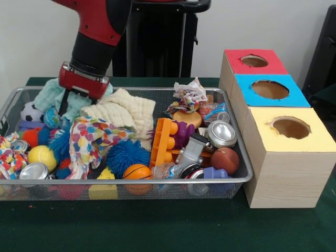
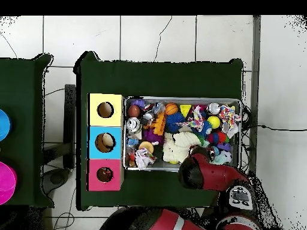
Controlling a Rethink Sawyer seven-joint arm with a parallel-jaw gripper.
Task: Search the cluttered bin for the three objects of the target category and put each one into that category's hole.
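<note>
A wire mesh bin (image 1: 247, 169) is heaped with cloths, balls, cans and plastic toys. My gripper (image 1: 75, 105) hangs low over the bin's back left corner, right at a teal cloth (image 1: 48, 95) and beside a cream cloth (image 1: 128, 109). A polka-dot cloth (image 1: 89, 139) lies just in front of it. Nothing visibly hangs from the gripper. In the overhead view the red arm (image 2: 198, 172) hides the gripper at the bin's near edge. Right of the bin stand three boxes with holes: red-topped (image 1: 233, 64), blue-topped (image 1: 247, 95) and yellow-topped (image 1: 262, 137).
Among the clutter are a yellow ball (image 1: 42, 156), a blue spiky ball (image 1: 127, 154), a small basketball (image 1: 137, 172), a brown ball (image 1: 226, 159), a can (image 1: 221, 133), an orange block toy (image 1: 161, 139) and a patterned rag (image 1: 189, 94). The blue box's hole (image 2: 105, 142) shows something pale inside.
</note>
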